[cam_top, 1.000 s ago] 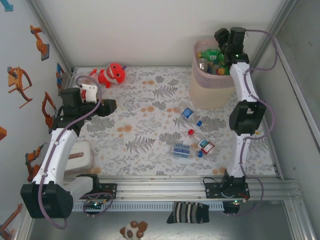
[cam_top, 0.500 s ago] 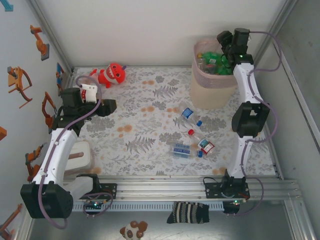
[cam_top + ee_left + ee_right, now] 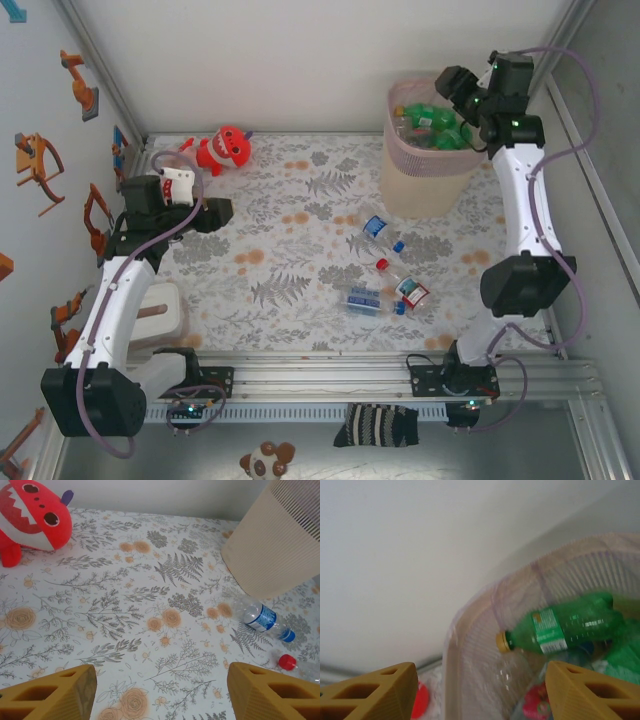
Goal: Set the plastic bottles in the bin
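The bin (image 3: 420, 185), pink mesh above and cream below, stands at the back right with several plastic bottles inside, a green one (image 3: 437, 118) on top. My right gripper (image 3: 455, 88) hovers open over its right rim with nothing between the fingers. In the right wrist view the green bottle (image 3: 570, 627) lies inside the mesh wall (image 3: 470, 635). Three bottles lie on the floral cloth: a clear blue-labelled one (image 3: 378, 229), a red-capped one (image 3: 402, 286) and a blue-labelled one (image 3: 364, 300). My left gripper (image 3: 222, 212) is open and empty at the left, well above the cloth (image 3: 160, 695).
A red plush toy (image 3: 226, 148) sits at the back left, near my left arm. A white block (image 3: 165, 312) lies at the left front. The metal rail (image 3: 330, 366) runs along the near edge, with a striped sock (image 3: 375, 425) below it. Walls close in on both sides.
My right arm has swung rightwards, its elbow dropping toward the right wall, while the gripper stays over the bin's right rim with its jaws slightly narrower. The left arm has not moved.
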Tool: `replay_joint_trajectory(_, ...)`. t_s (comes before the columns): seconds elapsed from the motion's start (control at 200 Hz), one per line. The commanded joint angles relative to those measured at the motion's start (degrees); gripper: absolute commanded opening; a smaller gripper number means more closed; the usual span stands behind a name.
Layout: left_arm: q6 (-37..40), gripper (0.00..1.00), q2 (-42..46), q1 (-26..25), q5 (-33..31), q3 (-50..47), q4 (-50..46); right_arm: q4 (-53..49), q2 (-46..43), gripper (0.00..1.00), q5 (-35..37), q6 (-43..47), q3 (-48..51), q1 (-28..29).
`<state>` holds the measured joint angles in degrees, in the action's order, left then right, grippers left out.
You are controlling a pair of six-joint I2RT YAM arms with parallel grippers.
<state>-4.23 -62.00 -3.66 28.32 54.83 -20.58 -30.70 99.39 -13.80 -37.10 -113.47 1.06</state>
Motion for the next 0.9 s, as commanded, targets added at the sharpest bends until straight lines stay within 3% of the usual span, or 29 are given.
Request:
replay_joint_trajectory(0.0, -0.43, 0.69, 0.64, 0.31, 0.90, -0.01, 0.72, -6.41, -5.94, 0.67, -1.58, 10.59, 4.36, 2.78)
replay_joint_trajectory(0.245, -0.44, 0.69, 0.21, 0.35, 0.84, -0.07, 0.72, -14.15, -16.51, 0.66, 1.21, 26.15, 15.24, 13.13)
replay_joint_trajectory(0.476, -0.70, 0.69, -0.30, 0.32, 1.22, -0.07, 0.98, -21.83, -20.88, 0.66, -2.59, 45.44, 25.56, 23.49)
replay_joint_trajectory(0.736, -0.92, 0.69, -0.49, 0.39, 1.46, -0.08, 1.04, -26.02, -20.16, 0.69, 5.98, 61.74, 35.05, 38.69)
replay_joint_trajectory(0.896, -0.87, 0.69, -0.59, 0.37, 1.39, -0.16, 1.14, -27.05, -14.75, 0.72, 13.25, 64.04, 37.71, 46.40)
